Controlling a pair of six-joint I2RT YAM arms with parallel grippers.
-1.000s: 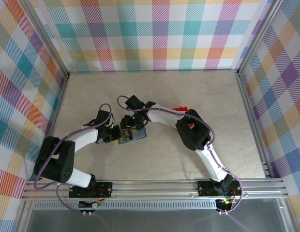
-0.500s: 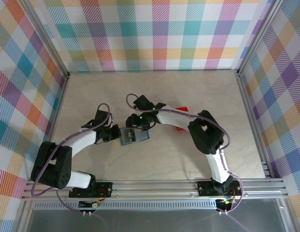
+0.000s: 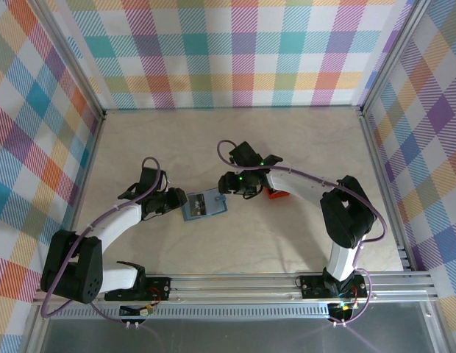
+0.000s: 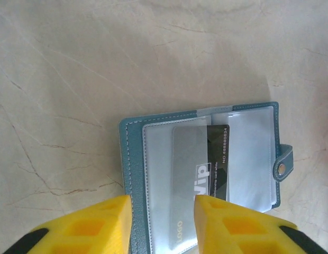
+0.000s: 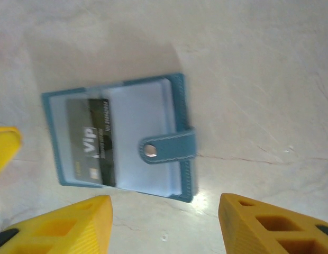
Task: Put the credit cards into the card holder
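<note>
Right gripper (image 3: 225,184) retreated, left gripper (image 4: 161,222) seemingly ajar

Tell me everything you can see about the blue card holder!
The card holder is a small blue-teal case, leather-like with stitched edges, lying open and flat on the pale table. Inside are clear plastic pockets; one holds a dark VIP card. A clasp tab with a metal snap lies folded over the pockets.

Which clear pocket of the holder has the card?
The pocket away from the clasp tab: the VIP card sits partly inside it; the other pocket looks empty.
</note>
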